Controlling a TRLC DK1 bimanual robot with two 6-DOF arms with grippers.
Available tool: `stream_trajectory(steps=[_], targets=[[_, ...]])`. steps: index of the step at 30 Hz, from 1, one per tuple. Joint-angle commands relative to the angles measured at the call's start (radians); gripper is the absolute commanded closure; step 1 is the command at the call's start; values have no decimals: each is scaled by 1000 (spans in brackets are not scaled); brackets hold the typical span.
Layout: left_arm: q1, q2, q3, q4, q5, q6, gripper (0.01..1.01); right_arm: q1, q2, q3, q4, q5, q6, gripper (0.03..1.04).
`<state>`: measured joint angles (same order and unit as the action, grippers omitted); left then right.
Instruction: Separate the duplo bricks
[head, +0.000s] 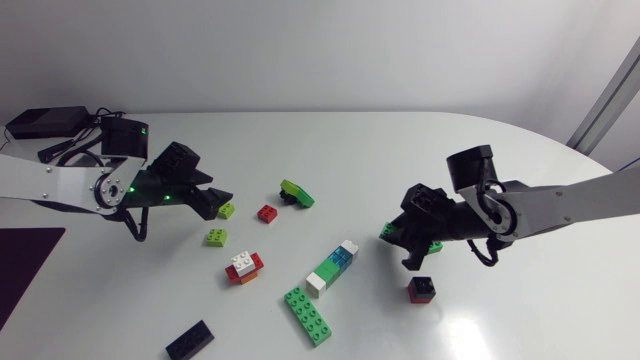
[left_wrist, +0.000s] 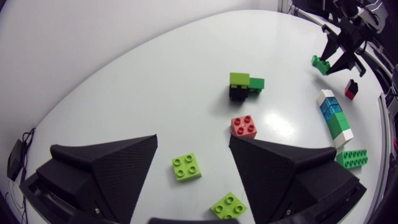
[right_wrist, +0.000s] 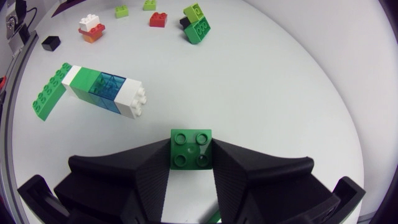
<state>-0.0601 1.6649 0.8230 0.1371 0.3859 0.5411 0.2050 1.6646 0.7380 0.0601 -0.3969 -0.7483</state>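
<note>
Green brick (right_wrist: 191, 149) sat clamped in your right gripper (right_wrist: 191, 144) | left gripper (left_wrist: 193, 138) spread, empty | risk: brick could slip if grip loosened

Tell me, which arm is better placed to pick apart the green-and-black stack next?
Left, most likely. The left gripper is open and empty, and the green-and-black stack lies ahead of it. The right gripper is shut on a green brick and sits farther from the stack.

Silver-grey links (head: 560, 205), black joints (head: 470, 168), green lights (head: 130, 190), matte black wedge grippers (left_wrist: 193, 142) (right_wrist: 191, 148)
</note>
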Motion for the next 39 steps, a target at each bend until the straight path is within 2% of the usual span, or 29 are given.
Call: stream_trajectory(steps=[1, 2, 5, 8, 13, 22, 25, 28, 33, 39], targets=[[-33, -80, -48, -27, 13, 17, 198, 19, 38, 20, 18, 33, -20, 893], [-50, -106, -62, -37, 13, 20, 198, 25, 46, 23, 20, 47, -20, 892], [-95, -169, -91, -85, 13, 36, 195, 36, 63, 32, 21, 75, -20, 803], [-145, -220, -128, -116, 13, 57, 185, 45, 70, 40, 21, 96, -19, 777], [-191, -278, -171, -189, 13, 114, 170, 54, 92, 46, 26, 141, -19, 643], [-190, -355, -182, -358, 59, 221, 156, 40, 141, 58, 30, 156, -42, 630], [-201, -369, -176, -406, 59, 238, 156, 36, 162, 55, 50, 156, -49, 590], [-225, -383, -168, -442, 57, 241, 156, 28, 176, 54, 66, 156, -63, 475], [-253, -366, -153, -444, 22, 226, 156, 22, 179, 61, 67, 156, -69, 189], [-284, -315, -170, -413, -45, 211, 156, 22, 127, 46, 58, 155, -69, 93]])
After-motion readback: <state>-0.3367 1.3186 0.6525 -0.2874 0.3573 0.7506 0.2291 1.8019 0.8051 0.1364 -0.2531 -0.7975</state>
